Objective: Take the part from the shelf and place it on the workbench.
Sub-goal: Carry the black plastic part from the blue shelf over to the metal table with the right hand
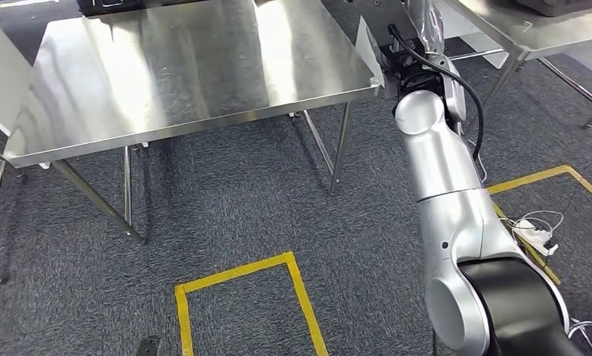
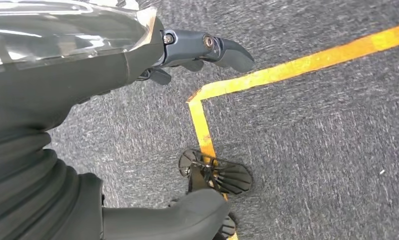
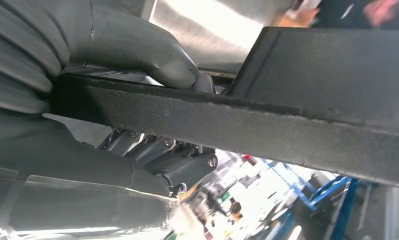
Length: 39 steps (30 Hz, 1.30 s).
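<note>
Now mid-carry: right robot hand (image 3: 137, 100) clamped, thumb over and fingers under, on flat dark textured panel part (image 3: 267, 125), held just beside bare shiny steel table (image 1: 189, 74). Left robot hand (image 2: 137, 65) hanging empty, fingers apart, above grey carpet. Next, probably: lift over edge, lower flat, release.

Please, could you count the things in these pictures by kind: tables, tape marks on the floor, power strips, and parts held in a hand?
Shiny stainless steel tables: 2
Yellow floor-tape rectangles: 2
White power strip: 1
Dark flat part held by the right hand: 1
Total: 6
</note>
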### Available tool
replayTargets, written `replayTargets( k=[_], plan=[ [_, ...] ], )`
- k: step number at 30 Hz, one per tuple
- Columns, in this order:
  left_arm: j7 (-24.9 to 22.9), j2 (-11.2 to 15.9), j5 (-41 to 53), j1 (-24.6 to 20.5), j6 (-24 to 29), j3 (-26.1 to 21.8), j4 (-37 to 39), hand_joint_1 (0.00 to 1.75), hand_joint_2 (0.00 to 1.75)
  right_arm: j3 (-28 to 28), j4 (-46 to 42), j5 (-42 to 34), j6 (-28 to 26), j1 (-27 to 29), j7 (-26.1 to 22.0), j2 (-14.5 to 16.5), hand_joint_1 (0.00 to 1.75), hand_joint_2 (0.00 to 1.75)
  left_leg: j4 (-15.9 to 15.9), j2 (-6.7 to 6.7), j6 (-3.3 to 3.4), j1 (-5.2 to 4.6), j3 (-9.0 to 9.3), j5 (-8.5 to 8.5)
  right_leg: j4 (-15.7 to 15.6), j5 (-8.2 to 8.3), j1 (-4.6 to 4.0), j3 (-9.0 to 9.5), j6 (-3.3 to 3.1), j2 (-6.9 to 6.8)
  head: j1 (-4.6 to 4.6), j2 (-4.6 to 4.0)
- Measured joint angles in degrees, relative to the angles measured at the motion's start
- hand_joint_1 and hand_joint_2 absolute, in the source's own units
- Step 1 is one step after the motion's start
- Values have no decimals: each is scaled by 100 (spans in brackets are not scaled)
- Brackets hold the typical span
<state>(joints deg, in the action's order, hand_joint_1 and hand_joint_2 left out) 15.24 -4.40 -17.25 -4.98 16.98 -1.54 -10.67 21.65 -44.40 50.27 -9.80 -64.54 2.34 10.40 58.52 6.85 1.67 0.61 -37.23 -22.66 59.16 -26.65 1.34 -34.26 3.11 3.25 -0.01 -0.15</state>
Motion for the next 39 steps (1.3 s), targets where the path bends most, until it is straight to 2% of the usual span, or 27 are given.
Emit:
replayTargets(
  k=[1,2,3,5,7,9,10,11,12,14,15,16,18,19,20,22,24,25,26,27,29,31,33,34,36,37,39],
  plan=[
    [1,-1,-4,5,0,-6,0,0,175,9,3,20,-5,-1,-2,2,175,175,-8,54,-36,3,-18,13,-60,17,-14,31,-38,3,-3,0],
    [3,0,-10,14,-1,-13,0,0,175,22,6,55,-19,-2,-3,9,175,175,-25,108,-74,13,-35,31,-68,33,-26,42,-81,-64,-3,0],
    [7,4,-17,27,-2,-20,1,0,175,40,8,99,-42,-6,-4,20,175,175,-26,93,-107,24,-52,33,-84,52,-17,51,-127,-122,-4,0],
    [26,5,-36,47,-9,-31,2,0,175,88,13,198,-90,-22,-5,56,175,175,184,-193,-173,17,-162,-109,-124,85,11,72,-236,-236,-26,0],
    [49,-1,-56,42,-18,-35,1,0,175,129,28,276,-111,-39,-5,84,175,175,868,-552,-223,17,-475,-475,-141,85,0,83,-314,-353,-49,0],
    [65,-6,-72,36,-22,-37,1,0,175,161,58,330,-115,-37,0,89,175,175,1574,-639,-258,42,-820,-739,-139,71,-26,90,-341,-496,-49,0],
    [69,-8,-76,37,-21,-38,2,0,175,175,76,346,-115,-33,3,93,175,175,1662,-651,-267,49,-866,-723,-138,65,-33,92,-347,-569,-51,0],
    [73,-7,-78,39,-21,-39,2,0,175,191,91,356,-116,-31,5,99,175,175,1504,-680,-269,54,-786,-603,-138,58,-37,98,-349,-639,-52,0],
    [74,-3,-79,39,-21,-41,2,0,175,204,100,362,-118,-33,6,107,175,175,1136,-748,-262,55,-589,-416,-137,47,-41,108,-345,-708,-52,0],
    [77,3,-80,33,-22,-43,1,0,175,224,107,366,-121,-51,7,116,175,175,329,-1006,-219,28,-153,-131,-132,14,-85,132,-310,-830,-55,0],
    [78,4,-80,29,-23,-45,0,0,175,231,110,367,-122,-64,6,119,175,175,99,-1080,-189,10,-31,-72,-131,-2,-114,141,-288,-885,-51,0],
    [79,4,-79,25,-24,-50,0,0,175,237,115,368,-122,-77,5,122,175,175,13,-1092,-156,-11,3,-68,-133,-16,-143,150,-264,-943,-43,0],
    [80,1,-78,27,-25,-68,1,0,175,245,127,371,-123,-92,7,138,175,175,-10,-930,-82,-19,-7,-46,-137,-45,-167,159,-210,-1039,-28,0],
    [81,-7,-78,30,-24,-80,1,0,175,249,131,373,-124,-95,8,146,175,175,-33,-860,-42,-13,-1,-27,-96,-84,-156,146,-182,-974,-24,0],
    [82,-10,-78,31,-22,-93,1,0,175,249,134,376,-125,-100,10,149,175,175,-56,-798,1,0,8,-4,41,-164,-142,86,-169,-831,-23,0],
    [85,-14,-78,23,-20,-117,0,0,175,250,150,393,-125,-104,11,138,175,175,-78,-670,58,16,14,23,689,-457,-91,-210,-178,-480,-16,0],
    [85,-15,-78,17,-19,-129,1,0,175,250,185,427,-124,-87,15,115,175,175,-76,-503,74,20,7,28,1474,-729,-70,-593,-163,-359,-13,0],
    [85,-19,-75,21,-15,-130,2,0,175,250,205,448,-124,-74,20,105,175,175,-74,-411,73,21,7,30,1643,-754,-64,-686,-129,-347,-12,0],
    [84,-21,-71,26,-11,-131,2,0,175,249,222,464,-126,-65,24,99,175,175,-71,-322,68,25,7,34,1562,-679,-60,-660,-81,-335,-11,0],
    [83,-23,-66,30,-8,-131,2,0,175,249,234,478,-128,-63,27,97,175,175,-67,-237,59,30,7,38,1246,-523,-44,-522,-26,-298,-10,0],
    [82,-21,-59,30,-7,-132,2,0,175,249,250,493,-134,-77,27,93,175,175,-40,-89,20,32,-9,43,399,-178,10,-151,48,-68,-9,0],
    [84,-17,-58,34,-10,-134,2,0,175,253,265,514,-128,-90,-8,96,175,175,-25,23,-50,33,-51,54,-27,-24,17,41,4,86,-15,0],
    [88,-14,-57,58,-17,-136,2,0,175,259,278,530,-102,-88,-70,109,175,175,-38,92,-137,53,-99,82,-43,2,-8,55,-108,15,-20,0],
    [90,-9,-54,74,-19,-137,3,0,175,261,280,527,-90,-87,-90,121,175,175,-17,16,-174,54,-125,71,-49,20,-2,54,-156,-18,-25,0],
    [92,3,-32,88,-20,-139,2,0,175,258,281,513,-79,-93,-105,137,175,175,267,-306,-222,44,-264,-114,-73,50,26,65,-262,-94,-43,0],
    [92,5,-9,83,-20,-139,2,0,175,254,281,506,-73,-96,-106,139,175,175,571,-487,-239,42,-396,-286,-73,50,4,68,-300,-129,-49,0],
    [90,5,38,69,-21,-137,2,0,175,249,287,496,-52,-89,-111,132,175,175,1296,-622,-266,60,-717,-608,-71,45,-35,67,-342,-204,-53,0]
  ],
)
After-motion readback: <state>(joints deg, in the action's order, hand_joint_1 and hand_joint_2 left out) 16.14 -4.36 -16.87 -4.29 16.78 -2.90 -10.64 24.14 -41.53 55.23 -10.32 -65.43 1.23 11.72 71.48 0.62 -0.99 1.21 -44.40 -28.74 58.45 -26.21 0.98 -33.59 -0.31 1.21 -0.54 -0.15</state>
